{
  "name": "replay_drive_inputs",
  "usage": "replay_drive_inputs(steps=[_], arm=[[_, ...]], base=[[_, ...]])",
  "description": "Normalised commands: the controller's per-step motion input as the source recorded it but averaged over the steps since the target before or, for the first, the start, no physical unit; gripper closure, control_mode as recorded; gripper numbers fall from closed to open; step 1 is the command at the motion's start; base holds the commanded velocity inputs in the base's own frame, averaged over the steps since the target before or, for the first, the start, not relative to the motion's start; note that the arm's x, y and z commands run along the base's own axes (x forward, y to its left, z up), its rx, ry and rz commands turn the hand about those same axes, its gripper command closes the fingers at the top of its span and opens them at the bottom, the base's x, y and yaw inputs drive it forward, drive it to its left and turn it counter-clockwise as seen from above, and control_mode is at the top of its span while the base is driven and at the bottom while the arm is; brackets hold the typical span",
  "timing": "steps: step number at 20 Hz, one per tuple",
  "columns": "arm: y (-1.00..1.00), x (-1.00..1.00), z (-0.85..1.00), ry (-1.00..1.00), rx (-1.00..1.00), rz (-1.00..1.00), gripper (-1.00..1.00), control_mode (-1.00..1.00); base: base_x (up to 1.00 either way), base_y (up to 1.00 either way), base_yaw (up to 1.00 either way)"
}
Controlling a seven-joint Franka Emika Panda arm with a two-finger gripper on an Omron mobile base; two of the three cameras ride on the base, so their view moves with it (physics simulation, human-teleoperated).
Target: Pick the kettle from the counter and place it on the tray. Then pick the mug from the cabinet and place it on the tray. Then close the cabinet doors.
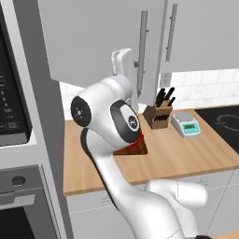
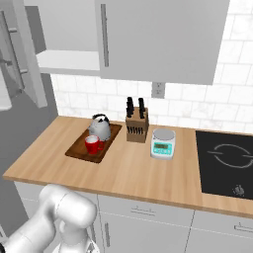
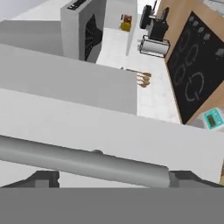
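Cabinet door point(image 3: 109, 131): flat grey panel, long grey bar handle point(image 3: 83, 161). Gripper point(image 3: 113, 179): jaws wide open astride handle, gripping nothing.

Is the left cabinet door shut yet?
No, open. The left door swings outward, baring the white shelf; the right door sits flat.

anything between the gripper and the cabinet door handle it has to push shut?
Nothing visible. In the hand view the door's bar handle lies right across the open gripper, just beyond its fingertips, with no object in between. Kettle and mug already sit on the tray.
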Motion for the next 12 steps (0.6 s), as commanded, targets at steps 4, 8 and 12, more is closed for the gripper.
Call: replay_drive_inputs(steps=[4,8,12], arm=[[-0.05,1.0,0.03,0.0,0.12,0.27,-1.0,-1.0],[0.0,1.0,0.0,0.02,0.07,0.38,-1.0,-1.0],[0.0,0.87,0.0,-0.02,0.07,0.35,-1.0,-1.0]], base=[[0.0,0.0,0.0],[0.0,0.0,0.0],[0.0,0.0,0.0]])
